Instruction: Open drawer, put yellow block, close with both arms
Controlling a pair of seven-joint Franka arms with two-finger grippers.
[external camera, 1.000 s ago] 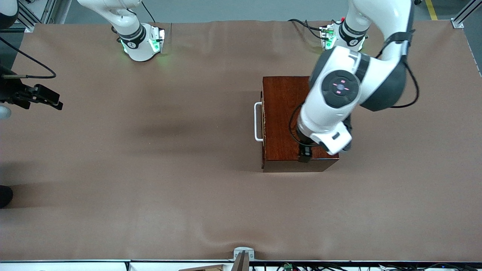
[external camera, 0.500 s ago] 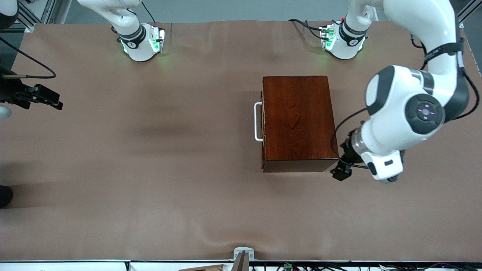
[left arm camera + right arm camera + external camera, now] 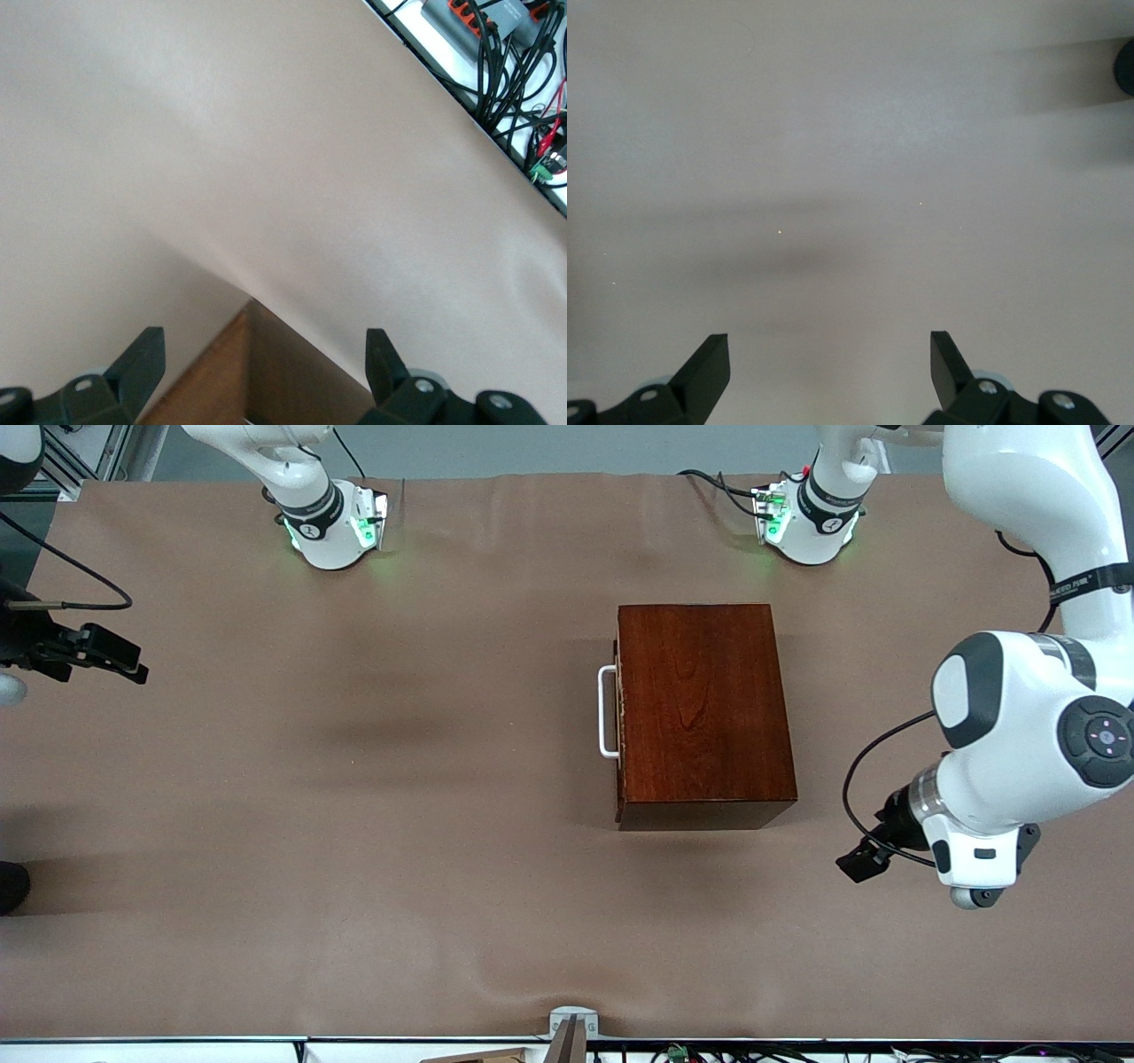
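- The left gripper (image 3: 264, 363) has swung off the wooden box (image 3: 702, 713) to the frame's lower right, fingers spread wide, holding nothing.
- The drawer (image 3: 619, 710) sits shut, mid-frame.
- The right gripper (image 3: 829, 367) waits at the frame's left edge, agape, empty.

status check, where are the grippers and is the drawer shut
Left gripper open, empty, off the wooden box toward the left arm's end. Right gripper open, over bare table, waiting. Drawer shut. Yellow block not visible.

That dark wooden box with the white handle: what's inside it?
Cannot be seen. The wooden box is closed, its drawer pushed in with only the white handle showing. No yellow block is visible anywhere on the table.
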